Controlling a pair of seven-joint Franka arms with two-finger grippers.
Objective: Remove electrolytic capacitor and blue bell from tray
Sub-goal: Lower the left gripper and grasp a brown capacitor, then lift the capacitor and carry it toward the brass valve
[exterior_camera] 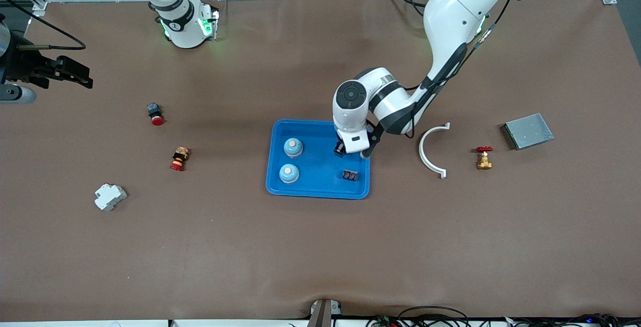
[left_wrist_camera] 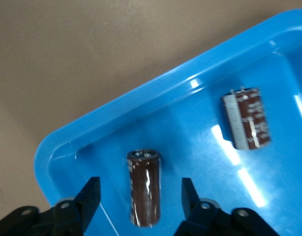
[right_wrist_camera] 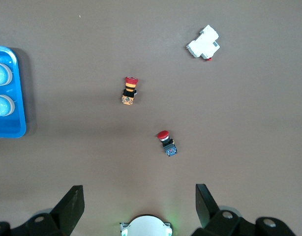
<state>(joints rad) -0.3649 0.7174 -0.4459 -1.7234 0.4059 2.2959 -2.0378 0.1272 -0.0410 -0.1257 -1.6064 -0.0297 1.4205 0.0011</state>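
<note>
A blue tray in the middle of the table holds two blue bells at the right arm's end. A dark capacitor lies at the tray's other end. My left gripper is down in the tray. In the left wrist view a second brown capacitor lies between its fingers, with a gap on each side, so my left gripper is open. The first capacitor lies farther along the tray. My right gripper waits open and empty over the right arm's end of the table.
Two red push buttons and a white breaker lie toward the right arm's end. A white curved bracket, a brass valve and a grey box lie toward the left arm's end.
</note>
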